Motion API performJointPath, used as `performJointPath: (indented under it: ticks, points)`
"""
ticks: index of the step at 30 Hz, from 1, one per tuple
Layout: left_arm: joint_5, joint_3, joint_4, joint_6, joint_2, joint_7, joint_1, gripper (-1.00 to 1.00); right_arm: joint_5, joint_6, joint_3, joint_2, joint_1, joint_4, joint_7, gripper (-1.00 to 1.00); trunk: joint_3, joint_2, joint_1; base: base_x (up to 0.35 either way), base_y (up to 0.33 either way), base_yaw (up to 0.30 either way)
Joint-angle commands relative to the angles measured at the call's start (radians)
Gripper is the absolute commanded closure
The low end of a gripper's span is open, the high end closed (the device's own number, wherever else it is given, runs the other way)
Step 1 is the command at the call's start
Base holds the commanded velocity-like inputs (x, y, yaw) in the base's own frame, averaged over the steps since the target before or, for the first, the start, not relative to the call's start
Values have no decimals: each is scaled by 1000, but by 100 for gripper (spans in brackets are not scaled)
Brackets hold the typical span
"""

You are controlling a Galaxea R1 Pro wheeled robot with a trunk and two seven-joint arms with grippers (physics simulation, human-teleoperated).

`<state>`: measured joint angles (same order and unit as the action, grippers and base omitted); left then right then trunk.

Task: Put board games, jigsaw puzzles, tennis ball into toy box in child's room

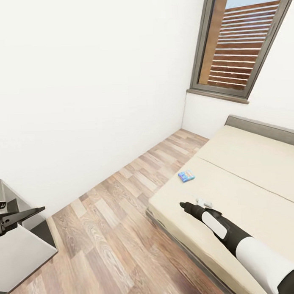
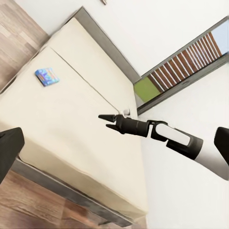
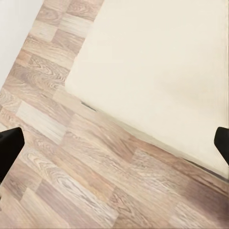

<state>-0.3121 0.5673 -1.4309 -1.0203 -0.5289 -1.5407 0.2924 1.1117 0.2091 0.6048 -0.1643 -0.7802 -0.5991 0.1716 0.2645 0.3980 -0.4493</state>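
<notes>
A small blue board game (image 1: 186, 175) (image 2: 46, 76) lies on the beige mattress of the bed (image 1: 250, 177) near its floor-side edge. Closer to me, a second small pale board game (image 1: 204, 202) (image 2: 125, 112) rests on the mattress. My right gripper (image 1: 183, 204) (image 2: 106, 121) hovers open just short of that pale box, holding nothing. In the right wrist view its fingertips (image 3: 9, 148) frame the bed's corner and the floor. My left gripper (image 1: 26, 213) is open and empty at the far left. The table, toy box, jigsaw puzzles and tennis ball are out of view.
A light grey, box-like piece of furniture stands under my left gripper at the lower left. A strip of wood plank floor (image 1: 124, 232) runs between the white wall and the bed. A grey-framed window (image 1: 241, 42) is above the grey headboard (image 1: 265, 128).
</notes>
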Motion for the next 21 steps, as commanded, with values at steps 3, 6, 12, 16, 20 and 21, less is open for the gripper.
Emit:
performJointPath:
  ticks: [3,6,12,16,20,21]
  points:
    - [1,-1,0,-11,0,-4,1,-100,6,-11,7,-1,6,-3,8,-100,3,2,-1,51,0,-61]
    - [-1,-1,0,-10,1,-5,1,-100,6,-17,6,-1,11,-6,6,-100,3,2,-1,17,0,-18]
    - [-1,-1,0,-10,1,-5,1,-100,8,-18,6,0,11,-7,4,-100,3,2,-1,3,0,-3]
    - [-1,-1,0,-10,1,-6,1,-100,9,-19,7,0,12,-8,4,-100,3,2,-1,0,0,-4]
    - [-1,-1,0,-11,1,-4,1,-100,9,-19,7,1,12,-9,3,-100,2,2,-1,5,22,-119]
    - [-1,-1,0,-11,1,-3,1,-100,9,-19,7,1,12,-10,3,-100,1,2,-1,37,90,-197]
